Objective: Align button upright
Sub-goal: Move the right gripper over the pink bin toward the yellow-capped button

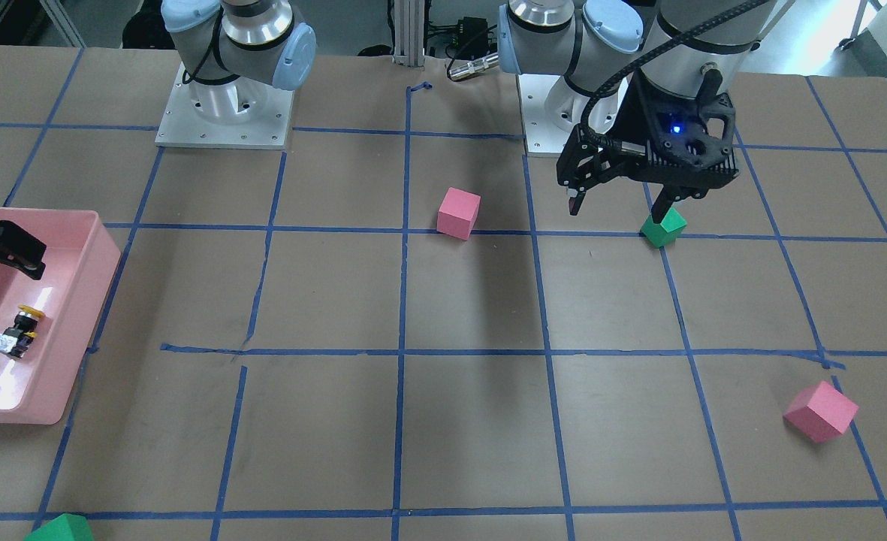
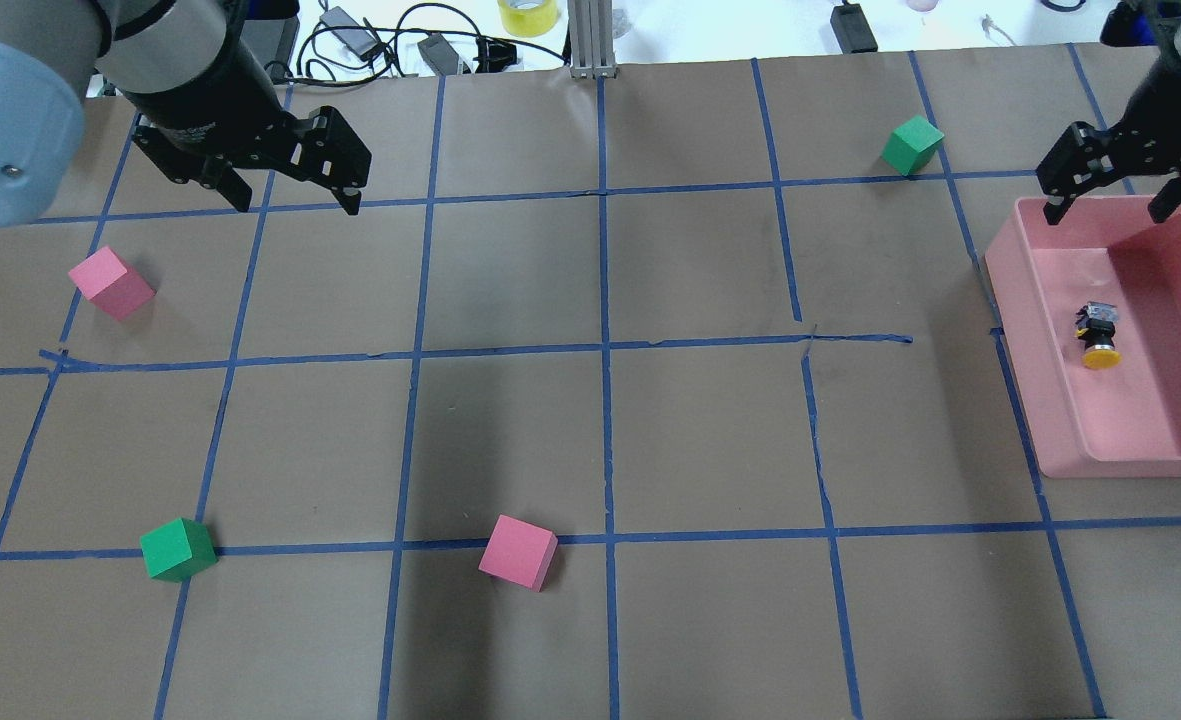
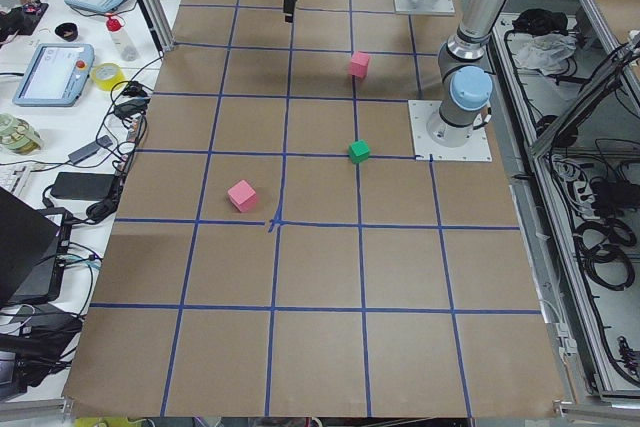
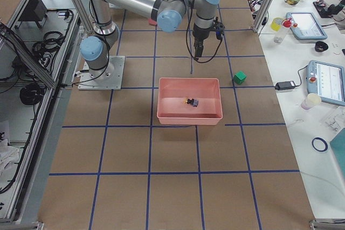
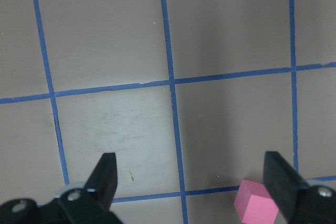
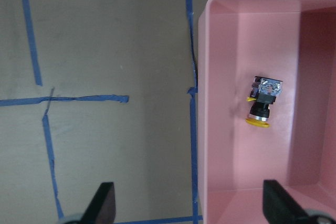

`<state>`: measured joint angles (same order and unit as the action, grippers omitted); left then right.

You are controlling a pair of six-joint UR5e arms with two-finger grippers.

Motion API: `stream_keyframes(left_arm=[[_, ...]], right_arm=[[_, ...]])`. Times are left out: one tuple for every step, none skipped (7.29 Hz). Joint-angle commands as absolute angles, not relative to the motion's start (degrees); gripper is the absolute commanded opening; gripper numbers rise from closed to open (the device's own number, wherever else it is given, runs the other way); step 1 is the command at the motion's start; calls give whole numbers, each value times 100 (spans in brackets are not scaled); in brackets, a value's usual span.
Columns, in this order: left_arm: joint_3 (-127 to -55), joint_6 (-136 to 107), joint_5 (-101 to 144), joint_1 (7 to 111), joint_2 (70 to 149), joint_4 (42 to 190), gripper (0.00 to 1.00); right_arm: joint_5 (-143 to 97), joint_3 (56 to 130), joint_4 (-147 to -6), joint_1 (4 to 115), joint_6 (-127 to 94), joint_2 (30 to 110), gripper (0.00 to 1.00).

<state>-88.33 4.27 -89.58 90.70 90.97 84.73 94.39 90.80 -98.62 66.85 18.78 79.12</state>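
The button (image 2: 1100, 335) lies on its side in the pink tray (image 2: 1020, 350), its yellow cap toward the robot and its silver base away. It also shows in the right wrist view (image 6: 262, 104) and in the front view (image 1: 19, 330). My right gripper (image 2: 1108, 205) is open and empty, and hovers high by the tray's left side, apart from the button; the wrist view shows it too (image 6: 190, 203). My left gripper (image 2: 295, 200) is open and empty, high above the table's left side (image 5: 191, 182).
Two pink cubes (image 2: 110, 283) (image 2: 518, 552) and two green cubes (image 2: 178, 548) (image 2: 913, 144) lie on the brown table with its blue tape grid. One pink cube (image 5: 256, 208) shows below the left gripper. The tray stands at the table's right edge.
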Motion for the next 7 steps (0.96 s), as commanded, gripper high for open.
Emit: stream_keyframes(left_arm=[[-8833,422,-8965,9070,9097,8473,100],[-8833,422,-8965,9070,9105,8473,100],[-8833,422,-8956,9070,9105,8473,100],[-8833,422,-8956,9070,9105,8473,100],[-8824,431,-8956,9070,9105,8473,100],[-8824,431,-8956,9070,9105,8473,100],[-8824,422,-8965,9070,9105,8473,100]], right_arm=[[9475,9603,-11083,6163,2284,7533,97],[9501,10120,-11866,6083,2416,7384,97],[9501,10499,-12544,5986,2434,7252,97],[9553,10668,-12760,5811,2565,7138,96],[9571,10713,-12779,5714,2662,7032,96],[9571,10714,-12875,5695,2663,6936,96],[9589,10714,-13076,5687,2663,6769,95]])
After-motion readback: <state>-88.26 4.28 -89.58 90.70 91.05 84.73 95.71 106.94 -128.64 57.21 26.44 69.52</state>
